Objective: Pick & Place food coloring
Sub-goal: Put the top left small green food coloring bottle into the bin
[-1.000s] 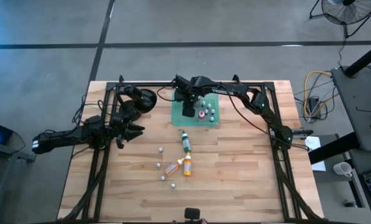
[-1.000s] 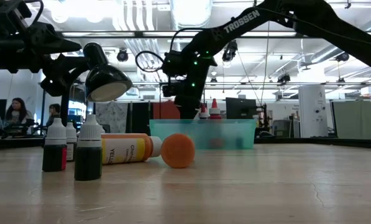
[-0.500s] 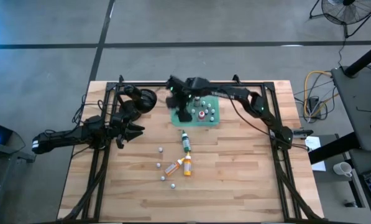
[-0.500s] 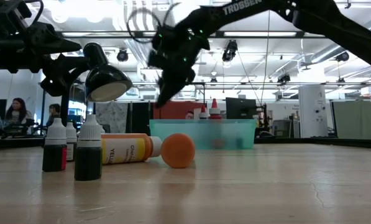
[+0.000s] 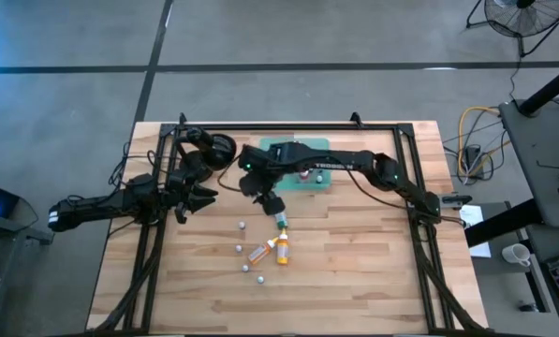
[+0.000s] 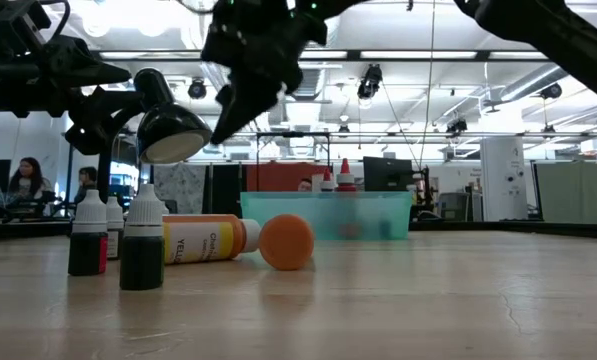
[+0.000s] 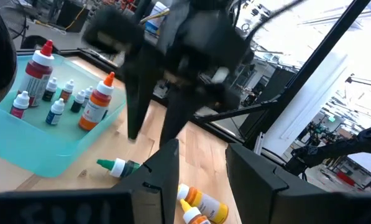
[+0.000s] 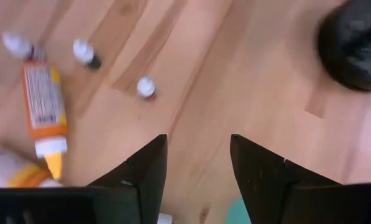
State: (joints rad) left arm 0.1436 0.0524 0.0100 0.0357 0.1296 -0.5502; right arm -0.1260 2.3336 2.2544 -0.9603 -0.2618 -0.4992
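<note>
Loose food coloring bottles lie on the wooden table: a green one point(image 5: 279, 217) on its side, two orange-yellow ones point(image 5: 271, 251) on their sides, and several tiny white-capped ones point(image 5: 242, 225) standing upright. More bottles stand in the translucent green tray point(image 5: 307, 180). My right gripper point(image 5: 272, 200) hovers open above the table, just off the green bottle's far end, holding nothing. Its wrist view shows an orange-yellow bottle point(image 8: 42, 106) and tiny bottles point(image 8: 146, 87) below. My left gripper point(image 5: 199, 197) waits open near the table's left side, in the air.
A black round object point(image 5: 219, 148) sits at the far left of the table, beside the left arm. A dark frame point(image 5: 288, 126) runs around the table's far and side edges. Bare wood lies right of the bottles and along the near edge point(image 5: 354, 281).
My right gripper has left the tray, risen, and swung toward the table's left and near edge. It now hangs over the bare wood by the green bottle. The bottles and the tray stand as before.
</note>
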